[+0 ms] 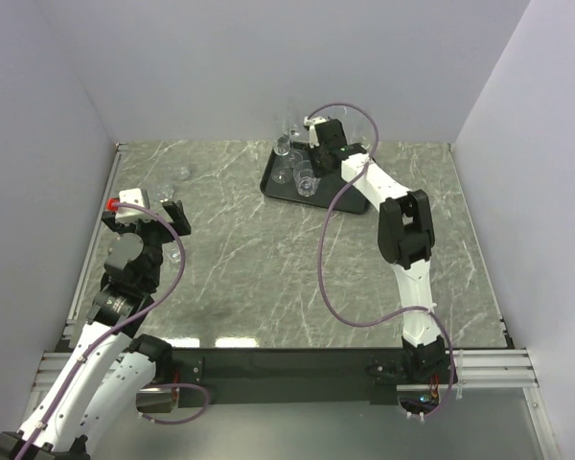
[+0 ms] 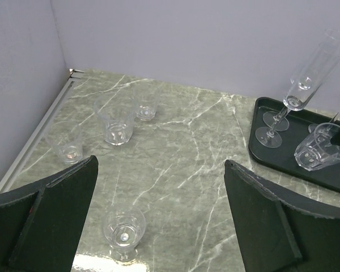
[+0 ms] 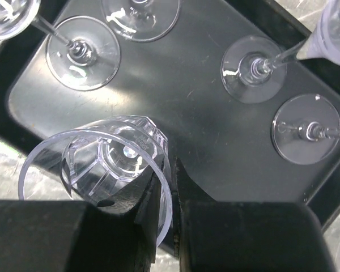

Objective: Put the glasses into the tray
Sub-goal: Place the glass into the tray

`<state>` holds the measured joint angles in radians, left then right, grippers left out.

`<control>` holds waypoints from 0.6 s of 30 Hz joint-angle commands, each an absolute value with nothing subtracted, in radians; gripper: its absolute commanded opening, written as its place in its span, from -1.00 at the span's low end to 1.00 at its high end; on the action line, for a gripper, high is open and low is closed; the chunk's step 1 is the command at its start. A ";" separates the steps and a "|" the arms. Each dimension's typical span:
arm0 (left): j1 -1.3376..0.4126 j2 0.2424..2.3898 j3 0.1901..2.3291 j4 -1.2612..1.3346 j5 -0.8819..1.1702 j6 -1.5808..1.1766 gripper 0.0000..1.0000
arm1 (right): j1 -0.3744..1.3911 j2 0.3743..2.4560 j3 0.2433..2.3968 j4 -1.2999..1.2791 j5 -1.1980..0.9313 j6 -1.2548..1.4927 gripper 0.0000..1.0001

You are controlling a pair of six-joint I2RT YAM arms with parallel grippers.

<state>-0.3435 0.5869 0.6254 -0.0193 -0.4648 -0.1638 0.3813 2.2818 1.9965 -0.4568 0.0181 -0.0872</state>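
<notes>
Roughly half the work looks done. Four stemmed glasses (image 3: pixel 254 69) stand upright on the tray (image 3: pixel 198 119), which sits at the far side of the table (image 2: pixel 204 141), about mid-width. The right gripper (image 3: pixel 169 175) hangs over the tray with its fingers pinched narrowly on the rim of a faceted tumbler (image 3: pixel 102 164). The tumbler is tipped on its side above the black floor and does not look set down yet. Four loose glasses (image 2: pixel 118 122) stand at the far left, well apart from the tray. The left gripper (image 2: pixel 160 164) hovers on their near side, fingers spread wide with nothing between them. By my reckoning, the held tumbler needs releasing, and then those four need carrying across.
</notes>
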 commanded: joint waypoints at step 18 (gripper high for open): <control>-0.341 0.594 0.624 0.021 -0.454 -0.147 0.99 | 0.377 2.309 2.094 -0.416 0.048 -0.110 -0.34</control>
<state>-0.3435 0.5953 0.6254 -0.0193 -0.4648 -0.1581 0.3813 2.2990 2.0369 -0.4480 0.0402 -0.1009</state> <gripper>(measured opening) 0.995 0.329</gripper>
